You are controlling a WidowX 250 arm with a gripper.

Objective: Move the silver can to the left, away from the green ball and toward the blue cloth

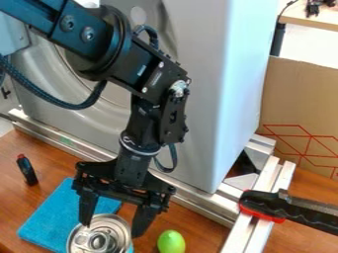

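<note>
Hanging at the lower left, the gripper (111, 230) is open, its two fingers spread wide with their tips by the upper left and right rim of a silver-topped can (99, 240). Whether either finger touches the can, I cannot tell. The can stands upright at the bottom edge, beside or on a blue cloth (54, 221) lying on the wooden surface. A bright green egg-shaped object (171, 242) lies right of the gripper. Farther left is a small dark bottle-like object with a red top (27, 170).
Behind the arm stands a large grey panel (218, 89), with a metal rail (191, 196) along its base. A black and red tool handle (290, 210) crosses the rails at the right. A cardboard sheet (300, 99) is behind it.
</note>
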